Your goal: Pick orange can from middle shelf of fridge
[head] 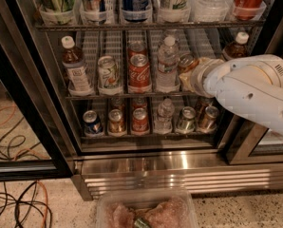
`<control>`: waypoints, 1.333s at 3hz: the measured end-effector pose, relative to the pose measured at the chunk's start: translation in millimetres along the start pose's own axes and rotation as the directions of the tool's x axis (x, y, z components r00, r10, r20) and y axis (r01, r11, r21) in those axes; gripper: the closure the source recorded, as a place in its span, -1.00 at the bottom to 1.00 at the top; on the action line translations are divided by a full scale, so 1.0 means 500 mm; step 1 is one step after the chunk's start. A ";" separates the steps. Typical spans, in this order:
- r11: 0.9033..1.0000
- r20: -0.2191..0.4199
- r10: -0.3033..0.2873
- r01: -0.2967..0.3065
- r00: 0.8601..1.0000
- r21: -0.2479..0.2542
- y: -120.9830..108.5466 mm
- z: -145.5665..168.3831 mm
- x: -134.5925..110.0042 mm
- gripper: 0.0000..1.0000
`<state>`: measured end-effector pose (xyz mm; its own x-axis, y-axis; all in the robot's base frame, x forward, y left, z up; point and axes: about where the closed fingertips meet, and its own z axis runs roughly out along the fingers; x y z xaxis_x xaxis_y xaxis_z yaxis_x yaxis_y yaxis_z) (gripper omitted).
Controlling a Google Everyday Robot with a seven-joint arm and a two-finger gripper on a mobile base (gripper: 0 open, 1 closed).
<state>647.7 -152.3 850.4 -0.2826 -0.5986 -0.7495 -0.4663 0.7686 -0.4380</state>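
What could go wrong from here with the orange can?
The gripper sits at the orange can on the middle shelf. The clear bottle stands right beside it and may get knocked over. The arm passes close to the brown bottle; swinging out could tip it.

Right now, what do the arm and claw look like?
The arm has glossy white rounded shells, two small dark holes and a dotted grille patch near the upper joint. No cables show on it. The claw, at the middle shelf by the orange can, looks tan.
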 end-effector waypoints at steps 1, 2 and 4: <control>1.000 0.000 0.000 0.000 1.000 0.000 0.000 0.000 0.000 -0.77; 1.000 0.000 0.000 0.000 1.000 0.000 0.000 0.000 0.000 -1.00; 1.000 0.000 -0.017 0.017 1.000 0.024 -0.015 -0.008 -0.001 -1.00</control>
<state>647.7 -158.5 856.0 -0.2742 -0.6117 -0.7420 -0.4509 0.7633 -0.4626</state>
